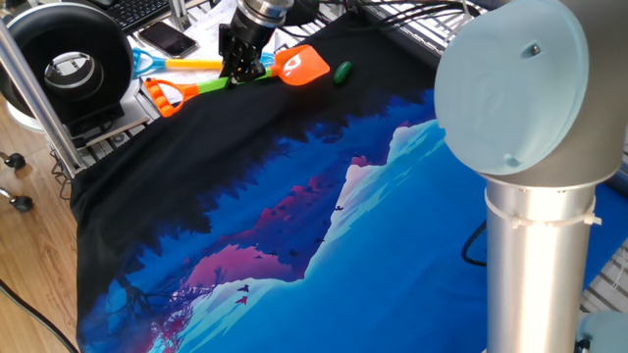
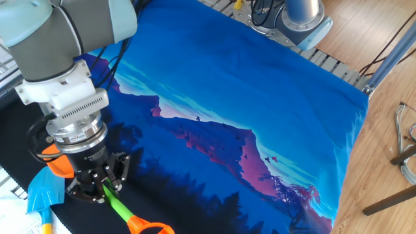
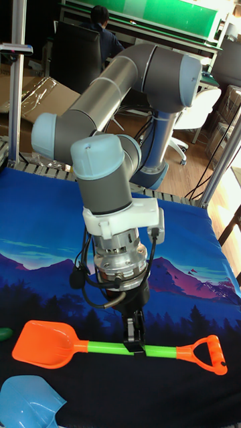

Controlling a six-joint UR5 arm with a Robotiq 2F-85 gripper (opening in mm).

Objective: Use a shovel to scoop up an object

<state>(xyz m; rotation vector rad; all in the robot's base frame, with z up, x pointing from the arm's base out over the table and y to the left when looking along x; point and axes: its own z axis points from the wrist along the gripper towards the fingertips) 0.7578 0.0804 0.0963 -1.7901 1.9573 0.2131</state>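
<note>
The gripper (image 3: pixel 136 339) is clamping the green shaft of the shovel (image 3: pixel 107 348), which is held level above the table's (image 1: pixel 294 186) dark edge, its orange blade (image 1: pixel 301 65) pointing at the green object (image 1: pixel 341 72) resting just beyond it, handle (image 1: pixel 161 96) at the opposite end.

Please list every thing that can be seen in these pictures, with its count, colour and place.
shovel: 1, orange blade, lime-green shaft, orange handle; held by the shaft above the dark part of the cloth.
object: 1, dark green; on the cloth just beyond the orange blade, apart from it.
second shovel: 1, blue blade, yellow shaft; at the table edge behind the gripper.
cloth: 1, blue mountain print with a dark part; covers the table.
phone: 1, dark; behind the table.
round black device: 1; beside the table corner.
gripper: 1, black; shut on the green shaft.
arm: 1, grey with light blue caps.
</note>
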